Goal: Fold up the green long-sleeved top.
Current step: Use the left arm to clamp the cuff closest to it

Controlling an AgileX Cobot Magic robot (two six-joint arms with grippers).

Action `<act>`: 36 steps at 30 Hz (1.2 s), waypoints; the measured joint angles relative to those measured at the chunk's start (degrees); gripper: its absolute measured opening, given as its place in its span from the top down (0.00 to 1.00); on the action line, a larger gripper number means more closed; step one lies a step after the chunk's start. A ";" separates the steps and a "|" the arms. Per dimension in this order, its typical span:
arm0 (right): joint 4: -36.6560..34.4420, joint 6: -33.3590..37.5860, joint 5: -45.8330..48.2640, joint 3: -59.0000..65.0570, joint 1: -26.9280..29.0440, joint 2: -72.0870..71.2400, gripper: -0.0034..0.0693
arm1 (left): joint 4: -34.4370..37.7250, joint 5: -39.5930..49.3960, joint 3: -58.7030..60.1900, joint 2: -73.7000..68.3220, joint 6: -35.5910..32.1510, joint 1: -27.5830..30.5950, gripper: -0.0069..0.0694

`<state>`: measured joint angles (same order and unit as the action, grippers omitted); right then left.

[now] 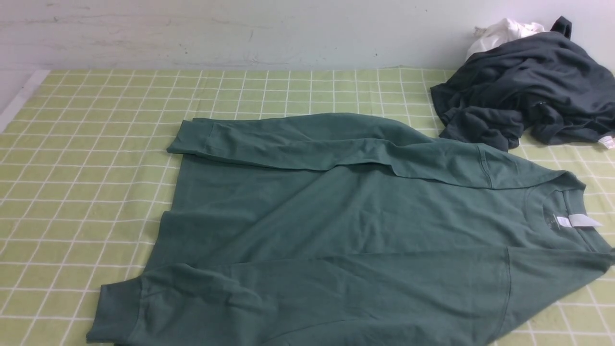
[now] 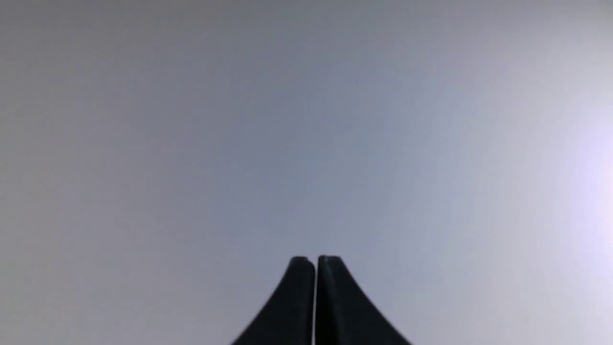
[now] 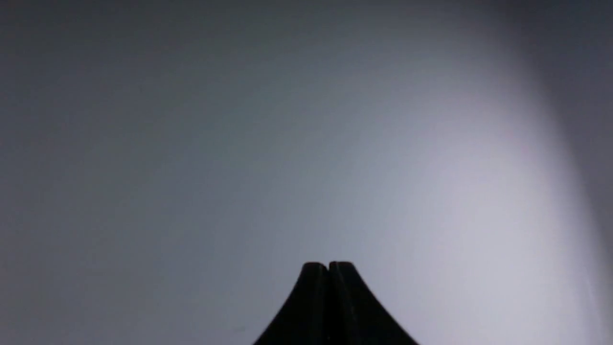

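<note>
Front view. The top [image 1: 336, 226] lies flat across the centre and lower part of the frame, collar [image 1: 557, 197] at the right and hem at the left. A white label [image 1: 576, 221] shows inside the collar. One sleeve [image 1: 312, 142] is folded over the body along its upper edge, its ribbed cuff [image 1: 192, 137] ending at the garment's upper left corner. The other sleeve [image 1: 288, 298] runs along the lower edge, its cuff reaching the lower left of the frame. The bottom border of the frame cuts off the garment's lowest part.

The top rests on a tablecloth [image 1: 86, 144] of pale green squares ruled with white lines, which covers the whole work surface; the fabric is slightly rippled. At the upper left a narrow white strip [image 1: 21, 98] borders the tablecloth.

In the upper right corner a crumpled grey garment [image 1: 523, 91] lies in a heap, touching the top's upper sleeve near the shoulder. A white cloth [image 1: 499, 31] shows behind the heap, against the wall [image 1: 240, 29]. The wall is pale, scuffed and plainly painted, and fills the upper band of the frame.

Wrist views. The left gripper [image 2: 316, 261] has its jaws closed together and holds nothing. The right gripper [image 3: 329, 266] is likewise closed and empty. Behind each lies only a blurred grey field, brighter toward one side. Neither arm appears in the front view.
</note>
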<state>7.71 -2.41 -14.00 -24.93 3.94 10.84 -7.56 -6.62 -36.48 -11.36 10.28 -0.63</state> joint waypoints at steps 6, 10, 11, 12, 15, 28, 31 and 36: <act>2.59 -4.04 33.74 -12.90 -0.67 19.16 0.97 | 2.50 26.19 -5.82 -17.74 0.35 0.00 0.91; -6.59 -2.56 52.40 -15.40 -4.83 29.47 0.97 | 9.79 46.56 -5.64 -30.42 -6.31 0.00 0.91; -8.22 -1.09 54.98 -15.39 -5.94 30.81 0.97 | 11.66 49.64 -5.58 -32.26 -7.98 0.00 0.91; -11.24 1.81 57.72 -15.41 -7.37 33.44 0.97 | 14.39 52.61 -5.54 -35.71 -11.22 0.00 0.91; -17.51 10.06 62.57 -15.41 -11.53 39.45 0.97 | 19.87 55.14 -5.52 -43.24 -16.69 0.00 0.91; -34.00 30.96 60.77 -15.70 -23.11 54.16 0.97 | 22.61 46.49 -5.69 -70.05 -17.65 0.00 0.56; -34.31 31.89 59.19 -15.80 -25.17 54.61 0.97 | 20.36 43.77 -5.81 -73.23 -16.69 0.00 0.41; -34.69 32.17 58.15 -15.80 -25.93 54.98 0.97 | 14.97 41.58 -5.81 -77.99 -12.28 1.87 0.32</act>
<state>-26.98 29.76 44.16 -40.73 -22.00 65.81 7.41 34.96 -42.29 -89.35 -2.00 1.23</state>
